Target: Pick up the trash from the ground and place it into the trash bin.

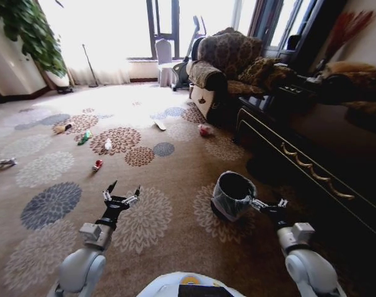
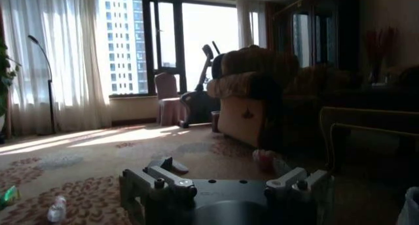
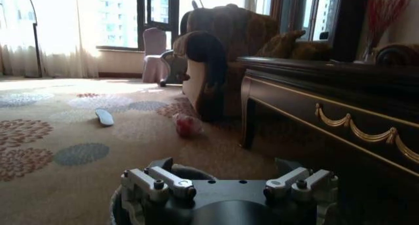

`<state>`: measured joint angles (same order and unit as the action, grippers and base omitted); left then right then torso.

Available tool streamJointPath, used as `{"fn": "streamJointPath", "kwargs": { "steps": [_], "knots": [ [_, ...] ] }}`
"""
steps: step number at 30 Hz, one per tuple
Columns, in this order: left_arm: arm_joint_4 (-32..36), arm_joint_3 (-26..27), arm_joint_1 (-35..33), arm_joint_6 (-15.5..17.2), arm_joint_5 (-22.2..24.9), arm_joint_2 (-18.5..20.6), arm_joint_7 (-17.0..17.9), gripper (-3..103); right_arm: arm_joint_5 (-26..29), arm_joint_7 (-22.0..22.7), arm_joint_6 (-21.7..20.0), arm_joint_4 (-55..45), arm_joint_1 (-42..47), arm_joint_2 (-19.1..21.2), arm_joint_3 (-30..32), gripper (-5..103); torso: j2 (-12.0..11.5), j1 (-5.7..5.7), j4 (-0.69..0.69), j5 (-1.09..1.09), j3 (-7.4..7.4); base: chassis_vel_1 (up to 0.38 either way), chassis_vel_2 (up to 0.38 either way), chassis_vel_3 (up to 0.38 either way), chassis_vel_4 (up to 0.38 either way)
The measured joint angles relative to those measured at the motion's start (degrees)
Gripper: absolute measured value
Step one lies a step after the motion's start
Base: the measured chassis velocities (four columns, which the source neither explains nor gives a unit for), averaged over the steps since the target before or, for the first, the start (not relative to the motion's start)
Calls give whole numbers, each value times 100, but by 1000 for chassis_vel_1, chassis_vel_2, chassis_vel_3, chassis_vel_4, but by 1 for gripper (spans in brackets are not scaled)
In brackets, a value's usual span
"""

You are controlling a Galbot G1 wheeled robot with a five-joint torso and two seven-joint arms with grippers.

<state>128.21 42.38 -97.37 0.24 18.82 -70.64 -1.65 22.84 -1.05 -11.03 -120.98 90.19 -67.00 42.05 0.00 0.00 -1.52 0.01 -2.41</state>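
Litter pieces, among them a small red can and a pink-red wad, are scattered well ahead on the patterned carpet. The round dark trash bin with its grey plastic liner has the open right gripper at its rim; it could be tipped if tugged. The left gripper is held well up, spread wide, empty.

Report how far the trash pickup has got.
Nothing looks binned yet. The right gripper is open at the trash bin's lined rim; the left gripper hovers open and empty over the carpet. Left: the red can, green packet, bottle and red-and-white wad.
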Motion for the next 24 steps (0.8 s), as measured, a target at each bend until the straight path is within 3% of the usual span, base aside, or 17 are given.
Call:
{"fn": "streamJointPath", "kwargs": {
  "steps": [4, 6, 8, 9, 11, 12, 18, 24],
  "knots": [
    [-10, 74, 9, 16, 202, 4, 3, 100, 623, 2, -264, 222, -456, 404, -149, 100, 0, 0, -2, 2, 0, -62, -36, -28, -43],
    [16, 145, 9, 38, 280, 12, 3, 100, 1272, 1, -628, 414, -913, 799, -311, 100, 0, 0, -10, -1, 0, 0, 0, 0, 0],
    [21, 147, 52, 72, 323, 45, 3, 100, 1459, 0, -786, 523, -1079, 948, -351, 100, 0, 0, -13, 0, 0, 0, 0, 0, 0],
    [-2, 84, 182, 146, 385, 142, 3, 100, 1588, 0, -886, 648, -1158, 1084, -341, 100, 0, 0, -12, 0, 0, 0, 0, 0, 0],
    [-40, 49, 264, 192, 433, 220, -34, 100, 1705, 2, -1010, 857, -1288, 1224, -383, 100, 0, 0, 4, -2, -1, 0, 0, 0, 0],
    [-46, 78, 238, 179, 454, 222, -55, 100, 1849, 1, -1142, 1031, -1475, 1323, -478, 100, 0, 0, 1, 0, -1, 0, 0, 0, 0],
    [-140, 197, 109, 53, 500, 140, -57, 100, 2432, 1, -1720, 1551, -2109, 1464, -806, 100, 0, 0, -7, -1, -1, 0, 0, 0, 0],
    [-327, 197, 141, -6, 510, 35, -49, 100, 2327, 0, -1647, 2151, -2604, 1516, -1165, 100, 0, 0, -5, 0, -1, 0, 0, 0, 0]
  ]
}}
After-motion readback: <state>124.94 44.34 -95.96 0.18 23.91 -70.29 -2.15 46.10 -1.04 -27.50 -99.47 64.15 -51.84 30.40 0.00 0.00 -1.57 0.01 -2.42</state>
